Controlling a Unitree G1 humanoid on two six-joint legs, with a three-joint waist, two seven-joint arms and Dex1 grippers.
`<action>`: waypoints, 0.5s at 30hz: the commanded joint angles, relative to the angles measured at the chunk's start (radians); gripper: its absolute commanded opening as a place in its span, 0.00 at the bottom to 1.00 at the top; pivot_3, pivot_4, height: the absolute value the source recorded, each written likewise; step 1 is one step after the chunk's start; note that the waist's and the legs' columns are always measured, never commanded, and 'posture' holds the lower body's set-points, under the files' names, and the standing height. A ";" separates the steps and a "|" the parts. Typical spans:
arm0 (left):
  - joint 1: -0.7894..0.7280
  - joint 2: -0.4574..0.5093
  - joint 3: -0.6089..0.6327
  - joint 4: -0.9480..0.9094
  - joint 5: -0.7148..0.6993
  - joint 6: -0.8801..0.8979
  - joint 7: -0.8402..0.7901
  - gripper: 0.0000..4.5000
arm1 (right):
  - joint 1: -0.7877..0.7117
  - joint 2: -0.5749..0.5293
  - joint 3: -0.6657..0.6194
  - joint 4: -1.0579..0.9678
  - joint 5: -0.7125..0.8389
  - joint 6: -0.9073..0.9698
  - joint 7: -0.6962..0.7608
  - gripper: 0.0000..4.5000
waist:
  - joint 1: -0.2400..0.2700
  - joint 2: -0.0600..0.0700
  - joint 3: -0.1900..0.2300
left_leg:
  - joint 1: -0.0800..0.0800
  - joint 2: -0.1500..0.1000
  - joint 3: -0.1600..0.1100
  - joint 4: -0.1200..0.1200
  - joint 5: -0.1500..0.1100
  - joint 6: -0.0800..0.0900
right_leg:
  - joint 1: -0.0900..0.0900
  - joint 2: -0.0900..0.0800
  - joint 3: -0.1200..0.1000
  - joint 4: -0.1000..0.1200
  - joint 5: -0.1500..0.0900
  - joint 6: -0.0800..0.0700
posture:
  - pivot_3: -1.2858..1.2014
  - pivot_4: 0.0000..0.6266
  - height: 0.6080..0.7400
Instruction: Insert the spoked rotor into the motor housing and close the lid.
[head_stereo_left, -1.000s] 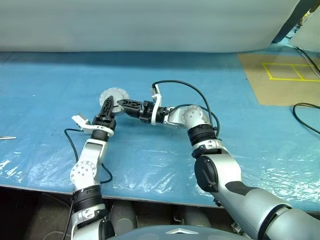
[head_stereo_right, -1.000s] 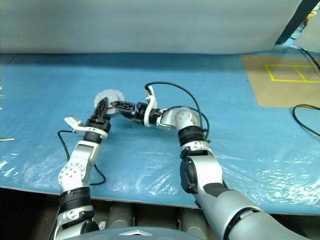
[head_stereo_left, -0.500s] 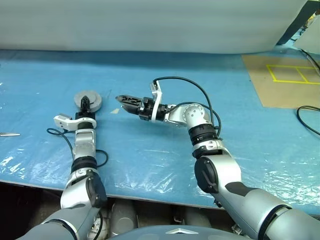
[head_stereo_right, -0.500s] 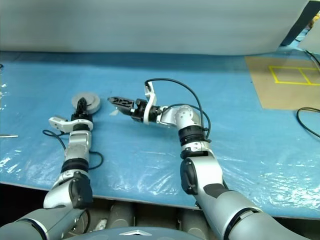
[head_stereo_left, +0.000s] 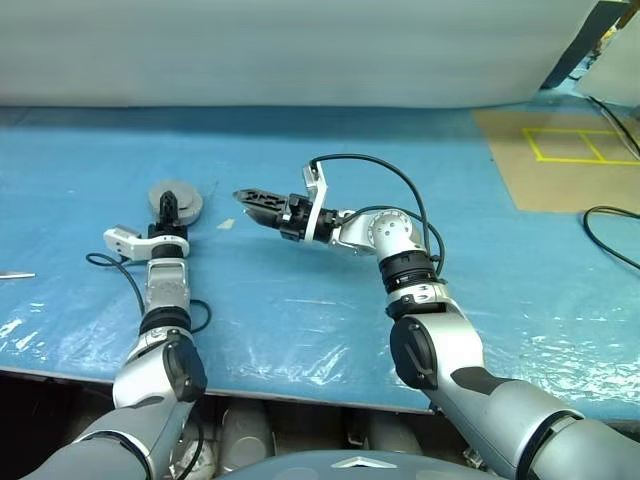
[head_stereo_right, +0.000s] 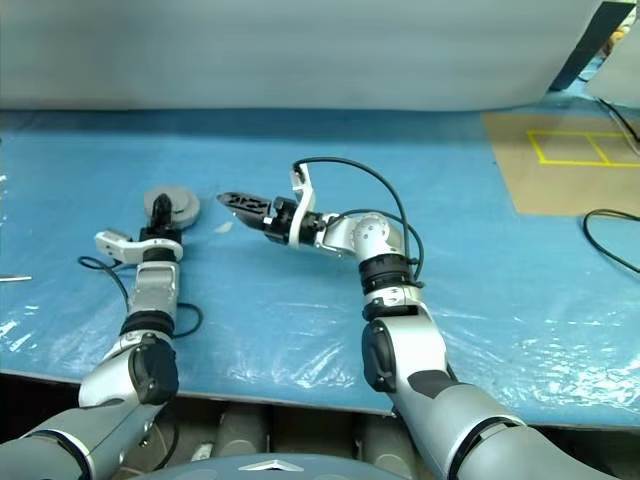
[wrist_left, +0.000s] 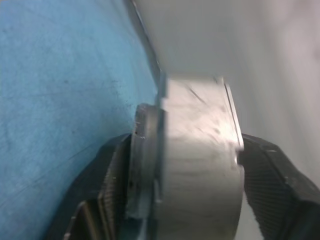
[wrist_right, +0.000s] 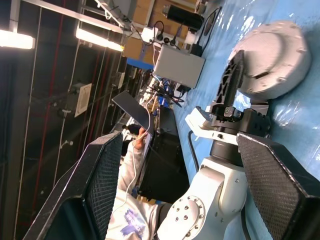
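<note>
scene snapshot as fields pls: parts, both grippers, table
motor housing: resting on the table, towards its left side
lid: on top of the housing, plain grey face with raised centre up
left gripper: at the housing, low over the table; can't tell whether it grips
right gripper: open, empty, above the table, pointing toward the housing, apart from it
table: covered by blue sheet
other: small white scrap on the sheet between housing and right gripper

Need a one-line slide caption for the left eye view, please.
Left gripper straddles the closed grey motor housing on the blue table cover; open right gripper hovers empty alongside.
</note>
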 joint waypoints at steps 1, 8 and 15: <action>0.056 -0.008 0.050 -0.048 0.019 -0.089 0.063 0.96 | 0.005 0.039 0.005 -0.020 0.017 -0.013 0.005 0.86 | -0.006 0.000 0.000 | 0.000 0.000 0.000 0.000 0.000 0.000 | 0.001 0.000 0.000 0.000 0.000 0.000 | 0.52 0.24 1.00; 0.166 -0.051 0.053 -0.279 0.124 -0.285 0.244 1.00 | 0.011 0.032 0.031 -0.024 -0.004 -0.049 0.015 0.86 | -0.021 0.000 0.000 | -0.001 0.000 0.001 -0.002 -0.001 -0.001 | 0.000 0.000 0.001 -0.002 0.000 0.000 | 0.52 0.24 1.00; 0.415 -0.007 -0.249 -0.696 0.391 -0.188 0.173 1.00 | 0.132 -0.020 0.294 -0.180 -0.313 -0.522 0.047 0.86 | -0.004 -0.003 0.000 | -0.008 0.002 -0.005 -0.002 -0.001 -0.001 | -0.003 0.000 -0.007 -0.007 0.000 0.000 | 0.52 0.24 1.00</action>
